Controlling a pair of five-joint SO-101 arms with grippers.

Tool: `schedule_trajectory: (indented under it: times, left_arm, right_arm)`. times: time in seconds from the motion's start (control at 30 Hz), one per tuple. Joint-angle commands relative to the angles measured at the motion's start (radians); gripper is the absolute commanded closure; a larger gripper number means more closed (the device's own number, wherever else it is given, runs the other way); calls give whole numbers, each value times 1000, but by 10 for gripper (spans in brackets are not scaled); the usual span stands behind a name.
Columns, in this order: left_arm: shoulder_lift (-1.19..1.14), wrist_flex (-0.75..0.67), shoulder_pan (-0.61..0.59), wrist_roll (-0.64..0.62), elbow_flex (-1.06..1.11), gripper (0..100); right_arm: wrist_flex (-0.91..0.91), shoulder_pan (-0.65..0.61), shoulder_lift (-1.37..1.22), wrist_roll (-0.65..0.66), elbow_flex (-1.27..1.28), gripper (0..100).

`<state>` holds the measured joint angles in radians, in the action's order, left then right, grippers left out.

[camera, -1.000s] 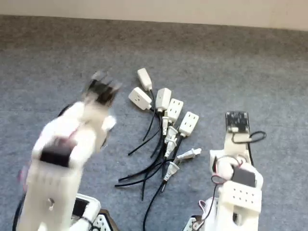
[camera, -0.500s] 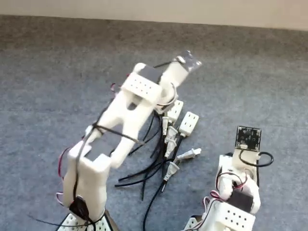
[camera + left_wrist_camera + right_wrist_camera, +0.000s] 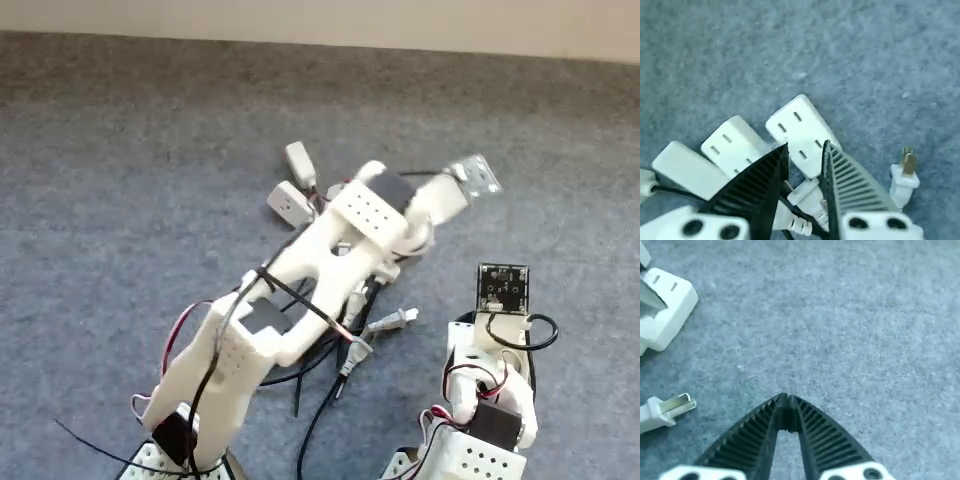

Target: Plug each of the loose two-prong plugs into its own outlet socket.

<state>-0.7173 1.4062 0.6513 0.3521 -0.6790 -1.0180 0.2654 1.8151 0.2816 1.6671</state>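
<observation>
Several white outlet sockets on black cords lie bunched on the grey carpet; two of them show beside the left arm. My left gripper hangs open just above one socket, with a white plug lying on the carpet below its fingers. A second socket lies next to the first. A loose two-prong plug rests on the carpet to the side. My right gripper is shut and empty over bare carpet, with that plug and a socket off to one side.
The left arm stretches diagonally over the cord bundle and hides most of it. Another plug and black cords trail toward the front. The right arm stands at the front right. A pale wall edge bounds the far side.
The left arm swung from the left side across and over the socket cluster, ending stretched toward the right. The right arm drew back slightly toward the front.
</observation>
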Motion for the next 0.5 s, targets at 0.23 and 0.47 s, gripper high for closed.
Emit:
schedule_trajectory:
  times: [0.23, 0.47]
  left_arm:
    - [-93, 12, 10, 3, -47, 712]
    - [-90, 6, -45, 3, -50, 712]
  right_arm:
    - [-12, -38, 7, 34, 90, 983]
    - [-12, -54, 7, 41, 90, 983]
